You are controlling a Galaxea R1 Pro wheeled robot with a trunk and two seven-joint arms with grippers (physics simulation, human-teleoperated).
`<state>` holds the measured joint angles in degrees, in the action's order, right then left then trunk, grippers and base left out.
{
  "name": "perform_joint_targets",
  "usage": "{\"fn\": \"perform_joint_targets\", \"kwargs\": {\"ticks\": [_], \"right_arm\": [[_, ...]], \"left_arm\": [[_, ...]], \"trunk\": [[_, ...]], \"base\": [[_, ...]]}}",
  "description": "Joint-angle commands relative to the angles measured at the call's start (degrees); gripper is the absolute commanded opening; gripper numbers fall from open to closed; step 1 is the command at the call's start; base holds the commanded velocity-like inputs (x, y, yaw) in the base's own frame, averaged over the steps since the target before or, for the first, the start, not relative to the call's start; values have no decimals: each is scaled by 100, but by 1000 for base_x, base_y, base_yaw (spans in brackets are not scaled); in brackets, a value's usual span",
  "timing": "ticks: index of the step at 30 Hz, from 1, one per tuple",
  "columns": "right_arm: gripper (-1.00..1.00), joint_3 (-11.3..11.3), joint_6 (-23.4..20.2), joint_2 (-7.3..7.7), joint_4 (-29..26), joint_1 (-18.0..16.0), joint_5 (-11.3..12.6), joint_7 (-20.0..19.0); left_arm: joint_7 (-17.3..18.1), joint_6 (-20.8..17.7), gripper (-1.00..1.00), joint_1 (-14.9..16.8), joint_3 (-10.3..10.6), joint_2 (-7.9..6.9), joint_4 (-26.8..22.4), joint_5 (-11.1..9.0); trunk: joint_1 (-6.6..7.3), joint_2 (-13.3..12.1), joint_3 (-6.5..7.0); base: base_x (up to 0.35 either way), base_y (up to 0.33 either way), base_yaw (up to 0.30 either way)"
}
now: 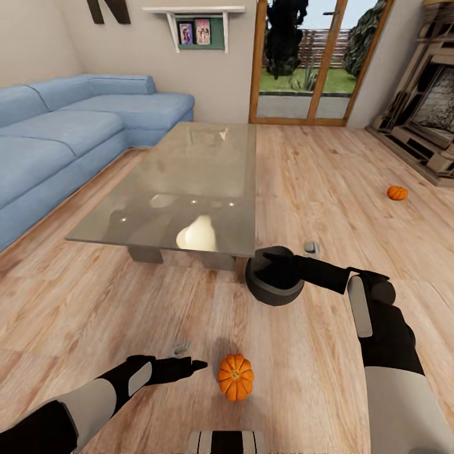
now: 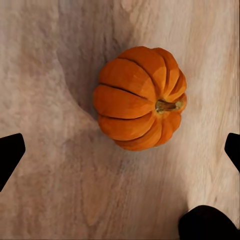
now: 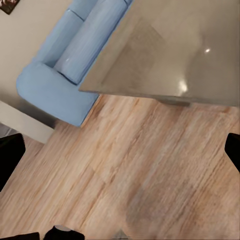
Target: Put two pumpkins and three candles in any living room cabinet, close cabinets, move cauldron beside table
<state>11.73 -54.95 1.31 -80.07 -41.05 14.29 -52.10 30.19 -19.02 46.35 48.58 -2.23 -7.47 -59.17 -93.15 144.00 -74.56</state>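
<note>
Left gripper [image 1: 197,364], jaws spread wide and empty, should straddle the near pumpkin [image 1: 235,376] squarely (stem sideways) before closing.

The near pumpkin [image 1: 235,376] is bright orange with darker ribs and a brownish stem; the far pumpkin [image 1: 397,193] is the same orange. The cauldron [image 1: 274,277] is black with a grey band. The tabletop [image 1: 183,189] is reflective grey-green glass. The sofa [image 1: 69,139] is pale blue, and the floor [image 1: 315,189] is light streaked wood.
</note>
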Motion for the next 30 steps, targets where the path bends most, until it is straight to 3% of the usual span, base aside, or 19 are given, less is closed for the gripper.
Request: {"fn": "perform_joint_targets", "kwargs": {"ticks": [1,6,15,30], "right_arm": [[100,-2,-7,0,0,-3,9,-4],[100,-4,-25,8,-7,-1,20,-10],[100,-4,-33,-12,-9,-1,28,-13],[100,-4,-42,3,-41,1,30,-32]], "left_arm": [[2,-20,100,35,2,-3,-83,1],[5,-39,100,180,2,-15,-375,2],[9,1,100,438,-10,-35,-418,2],[108,-21,100,472,2,15,-413,-4]], "trunk": [[-2,2,-23],[-15,8,-134],[-38,20,-333],[-77,40,-665]], "base": [[0,0,0],[0,0,0],[0,0,0],[0,0,0]]}}
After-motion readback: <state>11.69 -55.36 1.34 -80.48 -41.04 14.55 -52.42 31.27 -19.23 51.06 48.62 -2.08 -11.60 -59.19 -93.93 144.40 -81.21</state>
